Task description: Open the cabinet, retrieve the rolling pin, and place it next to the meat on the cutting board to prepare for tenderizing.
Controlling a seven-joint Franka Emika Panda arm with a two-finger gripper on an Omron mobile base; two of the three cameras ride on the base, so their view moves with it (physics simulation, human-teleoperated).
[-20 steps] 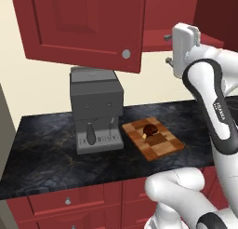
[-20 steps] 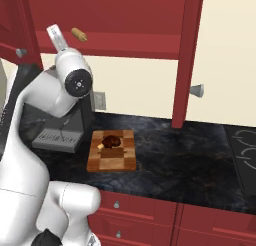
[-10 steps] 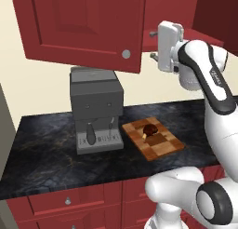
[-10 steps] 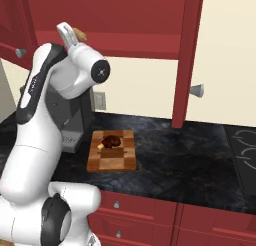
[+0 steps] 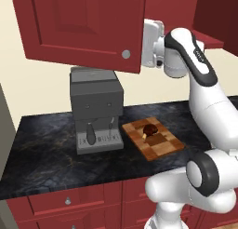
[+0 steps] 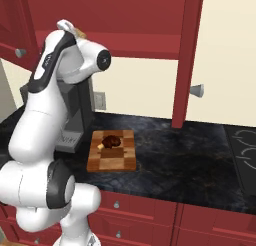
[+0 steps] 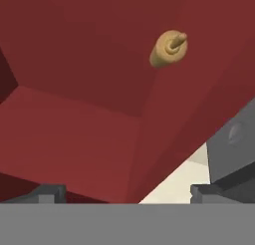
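Pincer (image 7: 124, 191) spread wide, empty, raised at the open cabinet (image 5: 83, 28), aimed inside at the pin (image 7: 169, 50) end-on; arm bent high.

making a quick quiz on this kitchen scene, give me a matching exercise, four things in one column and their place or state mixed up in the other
Things:
1. rolling pin
2. meat
3. coffee machine
4. claw

Places or states:
A. lying on the checkered cutting board
B. open, holding nothing, raised at the cabinet
C. inside the open cabinet, seen end-on
D. standing on the dark counter beside the board

Pairs: 1-C, 2-A, 3-D, 4-B
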